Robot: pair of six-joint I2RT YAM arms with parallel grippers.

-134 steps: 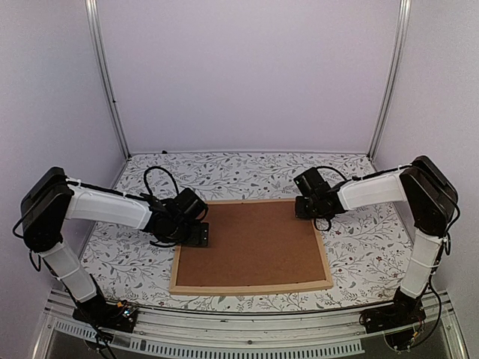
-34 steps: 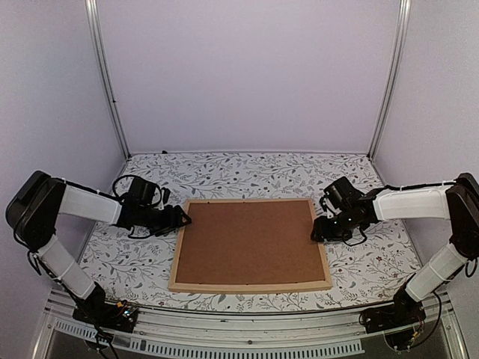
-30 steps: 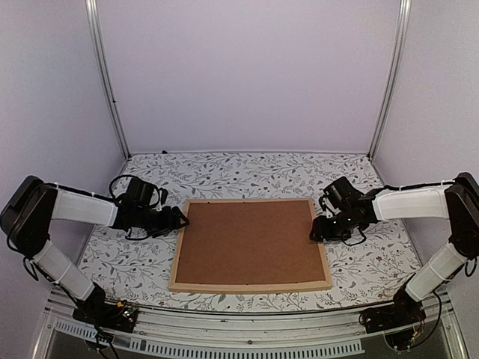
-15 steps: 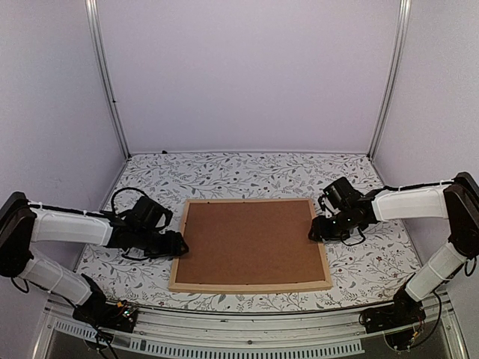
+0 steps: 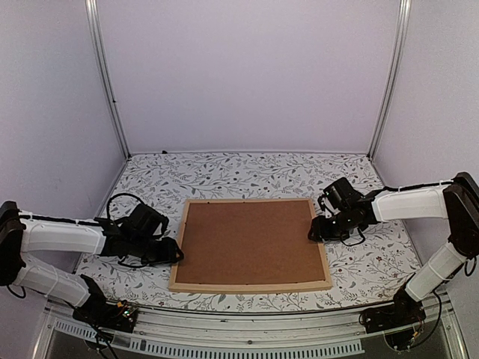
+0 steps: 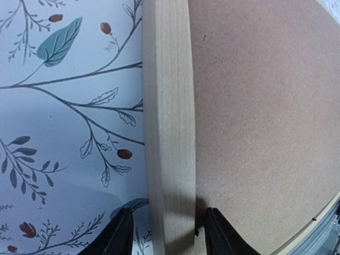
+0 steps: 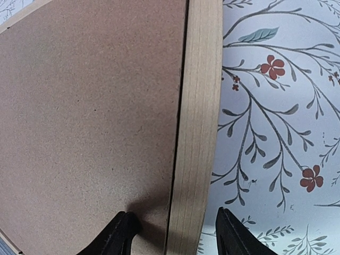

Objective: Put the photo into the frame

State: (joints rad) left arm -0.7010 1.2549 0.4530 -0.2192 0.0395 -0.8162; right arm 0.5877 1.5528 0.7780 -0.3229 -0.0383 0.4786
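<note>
1. The frame (image 5: 251, 287) lies flat on the table (image 5: 224, 172). Its long axis runs left to right, and a brown board (image 5: 251, 241) fills its opening.
2. The photo shows in no view. Whether it lies under the board cannot be told.
3. The left claw (image 5: 177, 253) sits at the frame's left short side, close to the near corner. Its fingers (image 6: 119, 236) stand spread astride the wood strip, one over the table and one over the board. A sliver of gap shows on each side, so they pinch nothing.
4. The right claw (image 5: 314, 230) sits at the frame's right short side, nearer the far corner. It is likewise spread astride the strip and clear of it on the board side.
5. Each side strip runs near to far, straight between the fingers, and each arm is nearest its own end of the frame. The next move likely turns on clamping both ends evenly so the frame can be lifted or turned.
</note>
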